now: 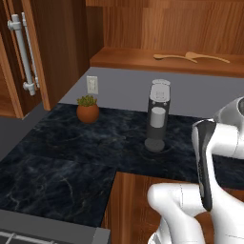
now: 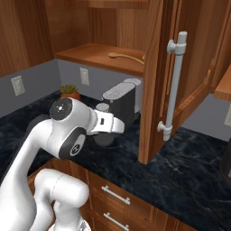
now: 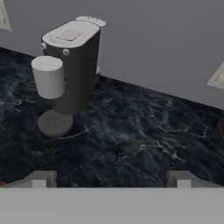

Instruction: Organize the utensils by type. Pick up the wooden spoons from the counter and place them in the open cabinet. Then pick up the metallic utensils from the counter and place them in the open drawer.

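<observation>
Nearest us our gripper (image 3: 111, 178) hangs with jaws spread wide and empty over the counter (image 3: 131, 144), the coffee machine (image 3: 68, 65) standing ahead, a potted plant (image 1: 87, 109) beyond it in the left base view, and farthest two wooden spoons (image 1: 190, 57) lying on the open cabinet (image 1: 143, 59) shelf.

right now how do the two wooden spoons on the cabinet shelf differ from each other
In the left base view, the left wooden spoon is shorter and slimmer, its bowl at the left end. The right wooden spoon is longer, with a broader bowl near the middle of the shelf and its handle running right. The left spoon's handle tip and the right spoon's bowl nearly meet. Both are orange-brown and lie flat in the open cabinet.
</observation>
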